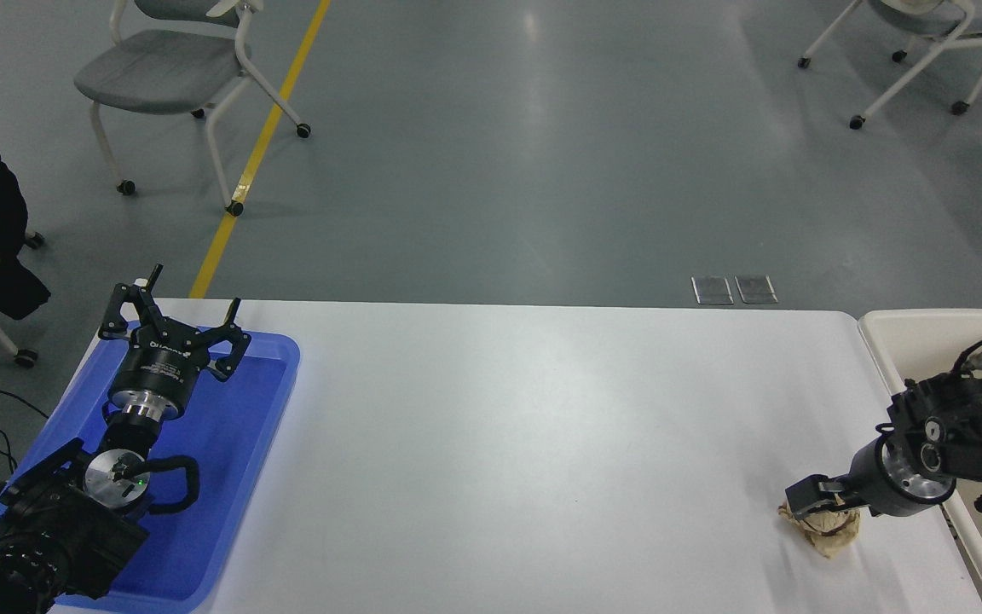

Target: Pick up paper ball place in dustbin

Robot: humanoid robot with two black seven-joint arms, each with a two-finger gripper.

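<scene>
**Right gripper down on the paper ball**

The paper ball (825, 527) lies on the white table (525, 443) near its right edge, toward the near right corner. The right gripper (823, 505) sits on top of it, fingers around the wad; whether they have closed tight cannot be told. The cream dustbin (900, 328) stands just beyond the right edge. The left gripper (174, 328) rests spread wide over the blue tray (235, 477) at the left edge.

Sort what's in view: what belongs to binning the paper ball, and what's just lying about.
Belongs to the job: paper ball, dustbin, right gripper down at the ball.

Lying about: blue tray, left gripper parked over it, chairs on the floor beyond the table.
</scene>
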